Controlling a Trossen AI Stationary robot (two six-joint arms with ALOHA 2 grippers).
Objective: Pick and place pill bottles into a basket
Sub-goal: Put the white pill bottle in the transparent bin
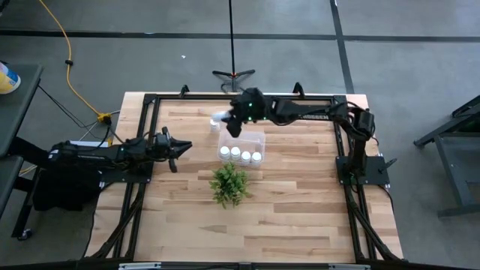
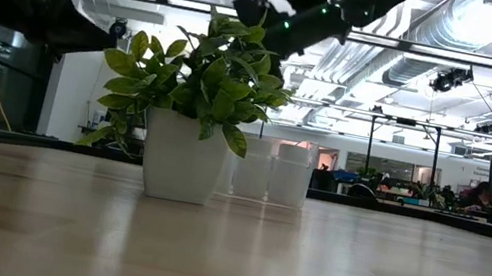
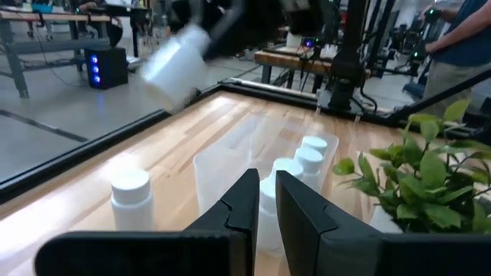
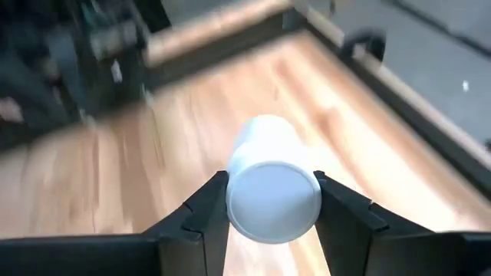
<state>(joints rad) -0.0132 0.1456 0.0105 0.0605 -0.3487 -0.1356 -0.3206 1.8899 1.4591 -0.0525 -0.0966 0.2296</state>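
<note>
Right gripper (image 4: 272,201) is pinching a pill bottle (image 4: 270,180) aloft, apparently near the clear bin's (image 1: 259,137) far edge (four bottles (image 1: 240,155) already inside). Next: carrying over, lowering, releasing. Left gripper (image 3: 263,203) is waiting, fingers nearly pressed together.

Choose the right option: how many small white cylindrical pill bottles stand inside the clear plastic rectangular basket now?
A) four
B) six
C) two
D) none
A: the high view shows four small white pill bottles in a row inside the clear plastic rectangular basket, while the right gripper holds another white bottle in the air.
</note>
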